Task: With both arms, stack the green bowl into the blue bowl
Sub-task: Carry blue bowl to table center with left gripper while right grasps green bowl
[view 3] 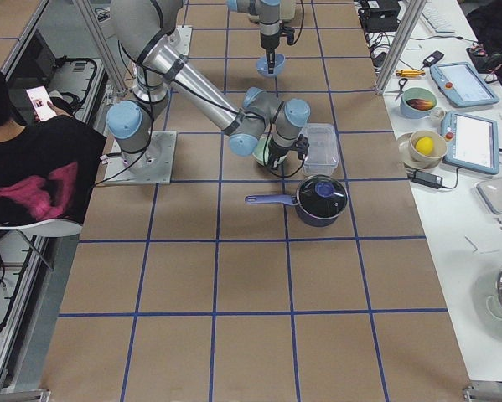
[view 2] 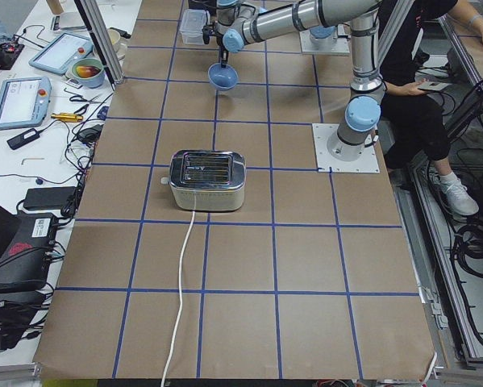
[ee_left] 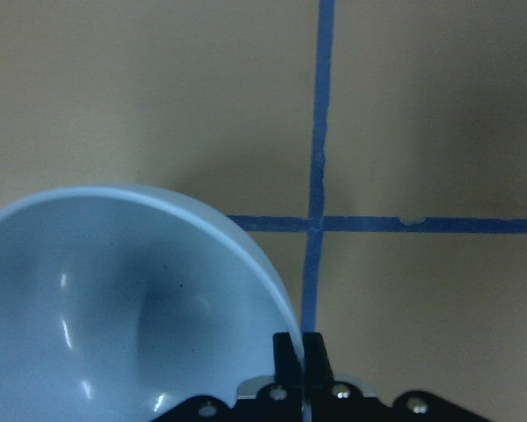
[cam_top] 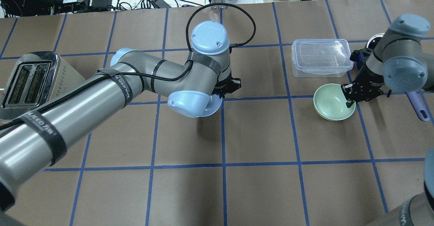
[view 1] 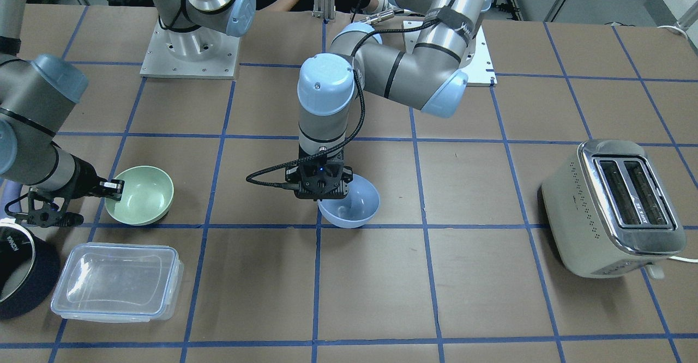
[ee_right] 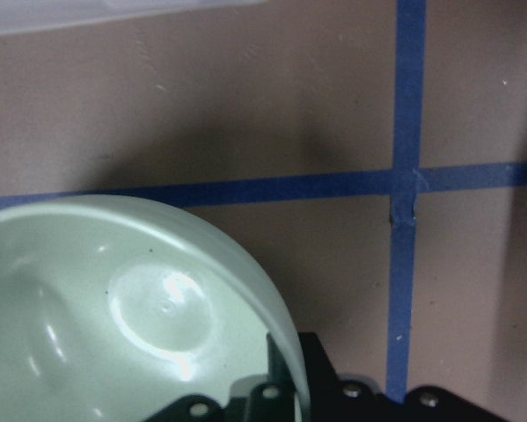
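As both arms are closing in on their work, the left gripper (view 1: 326, 199) is pinching the rim of the blue bowl (view 1: 354, 208), one finger inside the wall and one outside. The bowl is hanging tilted from that grip, seemingly just off the counter (view 1: 381, 297), near the middle of its length and well in from both long edges. Off toward the robot's right, well apart, the right gripper (view 1: 115, 188) is clamping the rim of the green bowl (view 1: 144, 195) in the same way, its jaws drawn narrow on the thin wall. That bowl is leaning a little; whether it is resting on the surface or rising clear of it cannot be told. It is sitting just beside a clear lidded container (view 1: 117, 281), which lies toward the long edge opposite the operators, with a dark saucepan (view 1: 22, 276) further toward the right end. A toaster (view 1: 611, 205) is standing well away toward the left end.

Both bowls are looking light, stiff and smooth, probably plastic, so the weight is unlikely to be troubling either pincer. The slick, thin rim is the only handy hold, and a bowl gripped there at one point is likely to be swinging or slipping if moved sharply. Being a little larger, the green one will probably be needing close centring over the blue one to drop in.
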Motion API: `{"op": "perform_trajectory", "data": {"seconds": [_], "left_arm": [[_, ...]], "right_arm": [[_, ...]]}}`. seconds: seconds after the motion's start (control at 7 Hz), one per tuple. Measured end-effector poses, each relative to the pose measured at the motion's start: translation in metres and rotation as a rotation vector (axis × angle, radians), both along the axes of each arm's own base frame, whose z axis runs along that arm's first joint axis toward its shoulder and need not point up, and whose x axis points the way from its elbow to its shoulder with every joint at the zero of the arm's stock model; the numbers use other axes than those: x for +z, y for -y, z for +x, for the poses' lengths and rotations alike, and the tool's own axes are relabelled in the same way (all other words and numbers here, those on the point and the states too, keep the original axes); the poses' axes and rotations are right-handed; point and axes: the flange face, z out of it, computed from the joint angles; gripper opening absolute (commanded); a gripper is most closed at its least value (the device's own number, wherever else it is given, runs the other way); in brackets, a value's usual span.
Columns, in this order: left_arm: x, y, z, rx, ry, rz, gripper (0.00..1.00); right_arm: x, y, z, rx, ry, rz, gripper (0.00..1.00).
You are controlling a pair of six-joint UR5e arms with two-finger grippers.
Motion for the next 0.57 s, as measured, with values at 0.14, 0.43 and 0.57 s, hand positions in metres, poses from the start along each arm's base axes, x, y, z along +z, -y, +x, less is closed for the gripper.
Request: {"op": "perform_trajectory", "data": {"seconds": [0.14, 0.43, 0.57], "left_arm": [[-0.014, 0.001, -0.012, -0.010, -0.003, -0.007, 0.71], [-0.005, 0.009, -0.026, -0.028, -0.011, -0.025, 1.00], [0.017, 0.013, -0.030, -0.037, -0.016, -0.021, 1.00]], "right_arm": [[0.018, 0.008, -0.003, 0.000, 0.006, 0.008, 0.00], [0.059, 0.028, -0.006, 0.007, 0.019, 0.026, 0.00], [0.072, 0.034, -0.002, 0.008, 0.034, 0.027, 0.00]]}}
